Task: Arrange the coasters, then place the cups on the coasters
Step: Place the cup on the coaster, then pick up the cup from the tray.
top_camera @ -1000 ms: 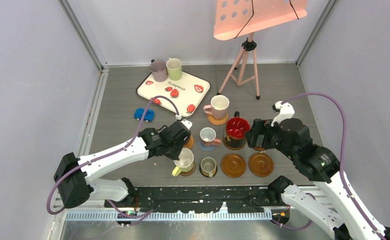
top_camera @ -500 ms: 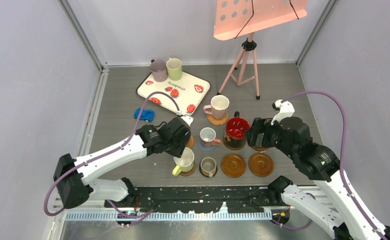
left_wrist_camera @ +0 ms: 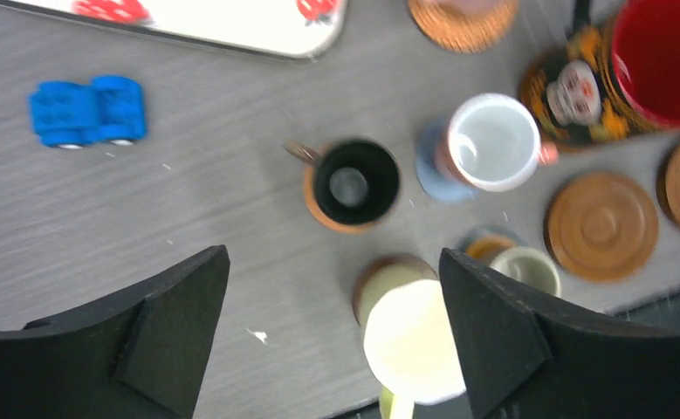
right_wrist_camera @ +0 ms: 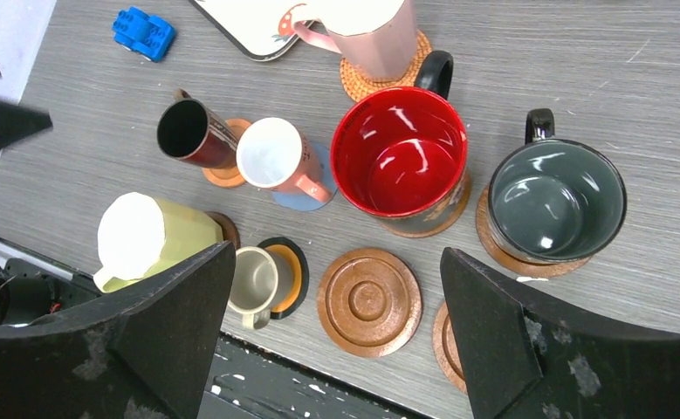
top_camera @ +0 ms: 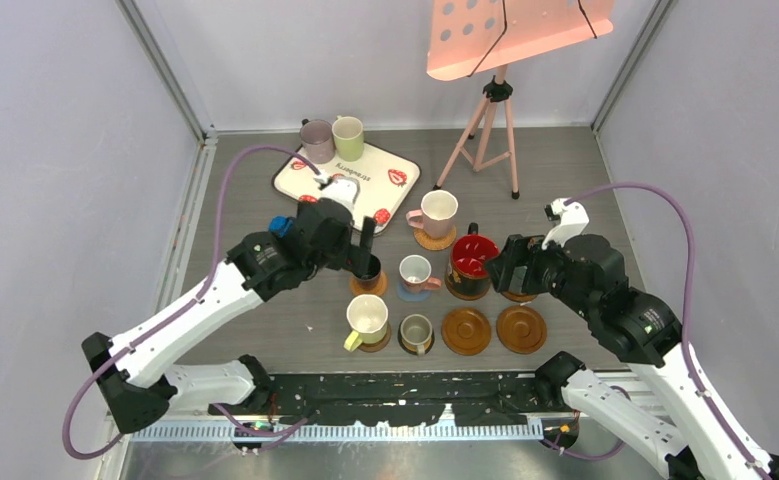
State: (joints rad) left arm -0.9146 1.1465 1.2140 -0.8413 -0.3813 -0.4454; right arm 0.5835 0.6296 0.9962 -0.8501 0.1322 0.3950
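Blurring softens the left wrist view; the red cup (left_wrist_camera: 668, 57) is cut off. Left gripper (left_wrist_camera: 332, 257) jaws spread, empty, black cup (left_wrist_camera: 355, 183) on its orange coaster (left_wrist_camera: 317, 212) just beyond them. Right gripper (right_wrist_camera: 336, 253) spread above a brown coaster (right_wrist_camera: 369, 301).

A fixed camera high behind my two arms looks down across the whole table (top_camera: 565, 160). Each wrist camera looks steeply down between my own jaws, much closer. All three views share the small black cup (top_camera: 367, 268) and its neighbours
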